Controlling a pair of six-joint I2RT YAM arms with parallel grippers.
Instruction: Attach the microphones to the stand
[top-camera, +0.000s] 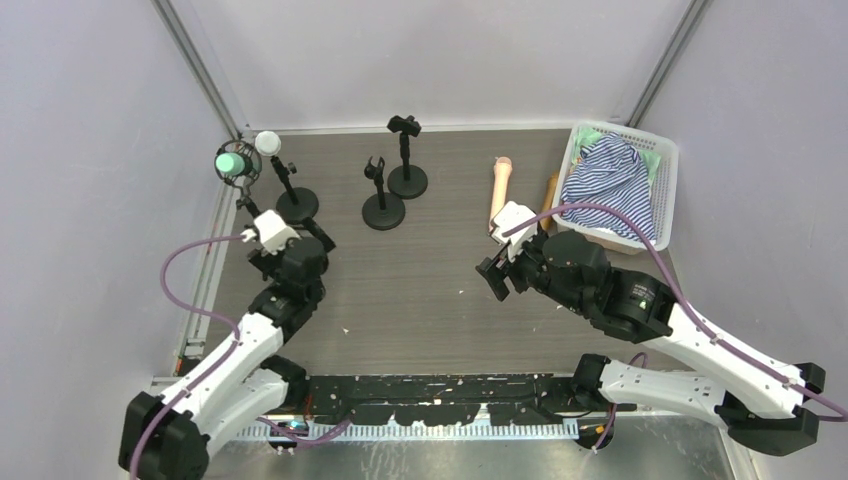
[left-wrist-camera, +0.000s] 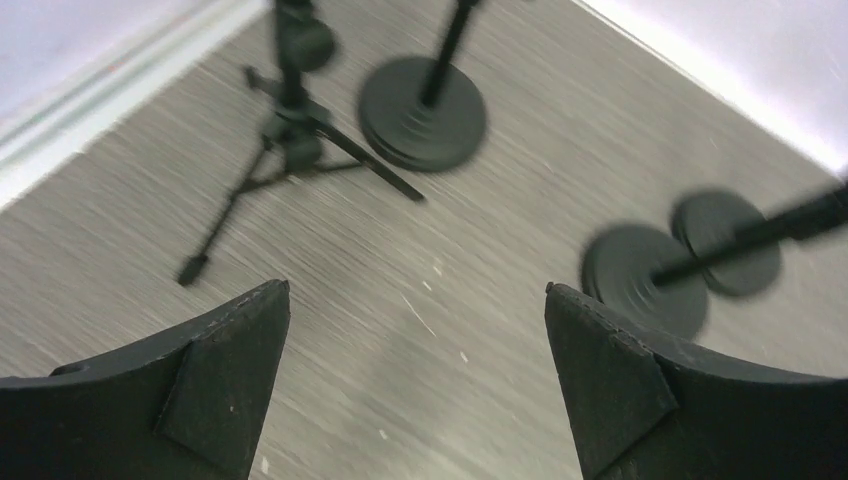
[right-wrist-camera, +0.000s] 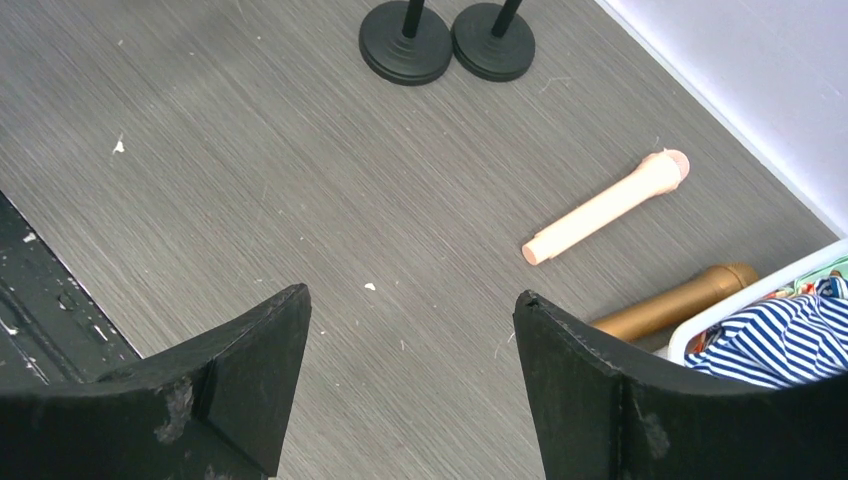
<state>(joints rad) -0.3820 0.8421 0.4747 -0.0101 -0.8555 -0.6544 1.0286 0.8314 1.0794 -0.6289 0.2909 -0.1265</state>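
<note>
The mint green microphone (top-camera: 233, 160) sits in a tripod stand (left-wrist-camera: 290, 150) at the far left. The white microphone (top-camera: 267, 142) sits in a round-base stand (top-camera: 296, 205) beside it. Two more round-base stands (top-camera: 383, 211) (top-camera: 407, 181) hold nothing. The peach-pink microphone (top-camera: 499, 190) (right-wrist-camera: 608, 207) lies flat on the table. The golden-brown microphone (right-wrist-camera: 675, 303) lies against the basket, half hidden in the top view (top-camera: 550, 192). My left gripper (top-camera: 292, 243) (left-wrist-camera: 417, 290) is open and empty, just in front of the tripod. My right gripper (top-camera: 500, 268) (right-wrist-camera: 410, 294) is open and empty, just short of the peach-pink microphone.
A white basket (top-camera: 664, 190) (right-wrist-camera: 760, 300) with a blue-striped cloth (top-camera: 605, 180) stands at the right back. Walls close in the table on the left, back and right. The left wrist view is blurred.
</note>
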